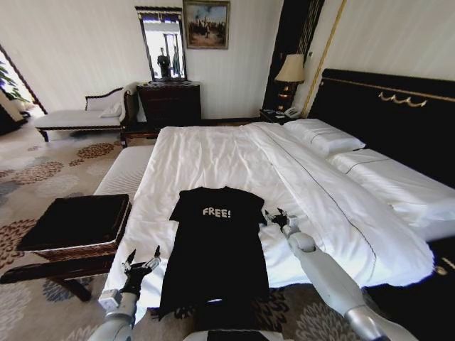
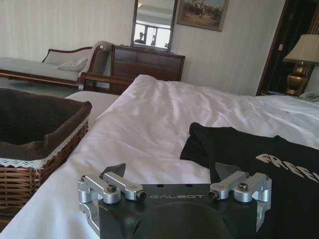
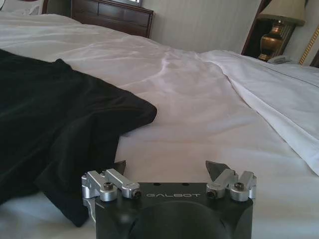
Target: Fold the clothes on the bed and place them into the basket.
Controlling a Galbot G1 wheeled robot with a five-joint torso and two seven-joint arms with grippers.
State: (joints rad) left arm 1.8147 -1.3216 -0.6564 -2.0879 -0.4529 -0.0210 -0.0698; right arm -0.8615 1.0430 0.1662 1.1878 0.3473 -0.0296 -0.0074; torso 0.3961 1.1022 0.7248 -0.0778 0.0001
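Observation:
The clothes are one black T-shirt (image 1: 217,249) with white "FREE!" lettering, spread flat at the near side of the bed (image 1: 213,153), its hem hanging over the edge. My left gripper (image 1: 142,260) stands open just left of the shirt's lower half, above the white duvet edge. In the left wrist view the left gripper (image 2: 171,172) faces the shirt's sleeve (image 2: 239,149) without touching it. My right gripper (image 1: 277,214) is open beside the shirt's right sleeve. The right wrist view has the right gripper (image 3: 167,167) over bare duvet, with the shirt (image 3: 60,109) to one side. The basket (image 1: 71,251) sits left of the bed.
The wicker basket (image 2: 30,169) rests on a dark wooden stand. A cream bench (image 1: 124,170) lies along the bed's left side. Pillows (image 1: 323,135) and the black headboard are at the right. A chaise longue (image 1: 78,117), dresser (image 1: 169,103) and lamp (image 1: 290,71) stand by the far wall.

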